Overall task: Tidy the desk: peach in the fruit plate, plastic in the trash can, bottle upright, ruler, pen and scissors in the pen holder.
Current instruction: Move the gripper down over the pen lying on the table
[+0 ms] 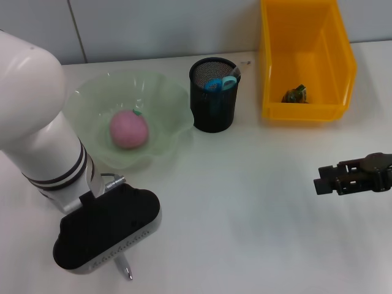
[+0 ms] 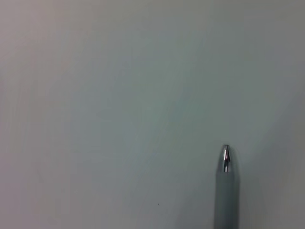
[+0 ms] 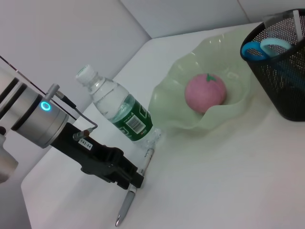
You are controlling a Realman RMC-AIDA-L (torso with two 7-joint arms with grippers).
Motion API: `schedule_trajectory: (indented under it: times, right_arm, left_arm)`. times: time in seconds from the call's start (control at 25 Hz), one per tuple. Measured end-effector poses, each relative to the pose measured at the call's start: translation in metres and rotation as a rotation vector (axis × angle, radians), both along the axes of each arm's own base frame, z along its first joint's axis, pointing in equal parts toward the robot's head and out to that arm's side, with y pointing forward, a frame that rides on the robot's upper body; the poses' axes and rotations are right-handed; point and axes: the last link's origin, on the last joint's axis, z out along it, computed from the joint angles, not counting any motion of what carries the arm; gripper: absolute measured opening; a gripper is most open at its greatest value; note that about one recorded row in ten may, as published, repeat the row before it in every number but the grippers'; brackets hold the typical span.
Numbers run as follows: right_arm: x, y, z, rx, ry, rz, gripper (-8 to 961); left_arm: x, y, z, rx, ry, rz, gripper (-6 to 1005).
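Note:
My left gripper (image 3: 137, 177) is part open over the silver-white pen (image 3: 129, 198), which lies flat on the desk (image 1: 245, 202) near the front left. The pen's tip (image 1: 127, 271) pokes out below the black wrist, and the left wrist view shows the tip (image 2: 225, 162) too. The peach (image 1: 129, 130) lies in the pale green fruit plate (image 1: 168, 101). Blue scissors (image 1: 220, 83) stand in the black mesh pen holder (image 1: 213, 110). Crumpled plastic (image 1: 295, 94) lies in the orange trash can (image 1: 306, 113). The bottle (image 3: 119, 112) stands cap-up beside the plate. My right gripper (image 1: 318, 179) hovers open at the right edge.
In the head view my white left arm (image 1: 30, 116) covers the desk's left side and hides the bottle. A white strip (image 3: 298, 19) sticks up in the pen holder. The plate, holder and can stand in a row along the back.

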Motion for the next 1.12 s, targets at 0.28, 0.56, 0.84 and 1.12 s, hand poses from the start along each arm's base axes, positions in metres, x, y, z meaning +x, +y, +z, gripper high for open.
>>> schedule_trajectory:
  times: [0.28, 0.56, 0.84, 1.12]
  right_arm:
    - [0.0013, -0.0013, 0.0000, -0.002, 0.000, -0.008, 666]
    - [0.0015, -0.0020, 0.0000, -0.005, 0.003, -0.012, 664]
    - [0.0003, -0.0024, 0.0007, -0.008, 0.011, -0.010, 662]
    - [-0.0004, -0.0018, 0.0007, -0.014, 0.008, -0.013, 660]
  left_arm:
    - [0.0000, 0.0003, 0.0001, 0.001, 0.001, -0.002, 382]
    - [0.0000, 0.0001, 0.0001, -0.004, 0.002, -0.006, 378]
    - [-0.0010, -0.0006, 0.0000, -0.009, 0.001, -0.006, 330]
    - [-0.0011, -0.0005, 0.0000, -0.009, 0.002, -0.007, 297]
